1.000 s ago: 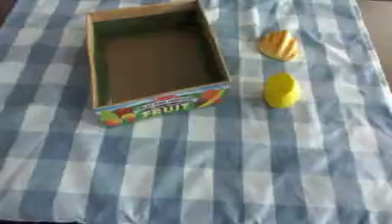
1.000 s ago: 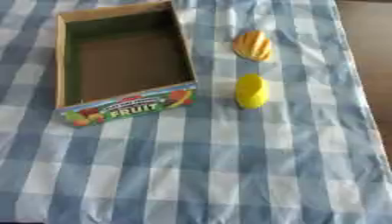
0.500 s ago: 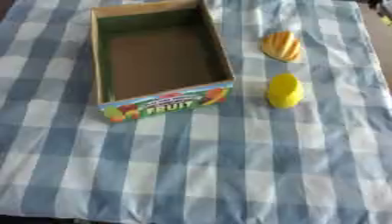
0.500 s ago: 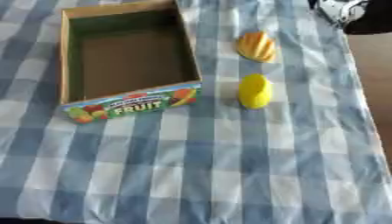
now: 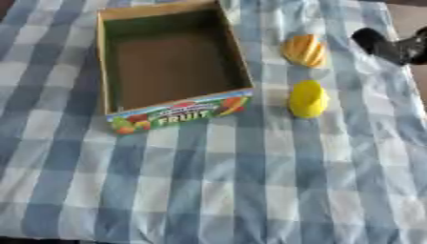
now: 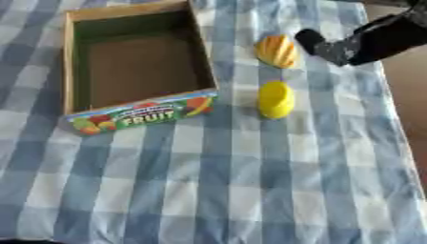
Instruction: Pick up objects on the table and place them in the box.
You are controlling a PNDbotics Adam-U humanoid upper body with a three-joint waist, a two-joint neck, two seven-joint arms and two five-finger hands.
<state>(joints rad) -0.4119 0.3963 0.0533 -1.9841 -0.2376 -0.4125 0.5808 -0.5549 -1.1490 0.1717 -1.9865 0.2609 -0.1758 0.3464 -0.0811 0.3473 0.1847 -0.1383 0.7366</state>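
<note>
An open cardboard box (image 5: 179,112) with a "FRUIT" label on its front wall lies at the upper left, and nothing shows inside it. To its right lies an orange ridged object (image 6: 277,51). A yellow rounded object (image 6: 276,99) sits just below it. My right hand (image 6: 330,46) reaches in from the upper right corner, black and blurred. Its tip is just right of the orange object; whether they touch is unclear. It holds nothing that I can see. My left hand shows in no view.
A blue and white checked cloth (image 5: 217,181) covers the table. The cloth's right edge (image 6: 399,119) runs some way to the right of the two objects, with brown table top beyond it.
My right hand has come in from the upper right corner and moved down-left toward the orange object. The box and both objects have stayed put.
</note>
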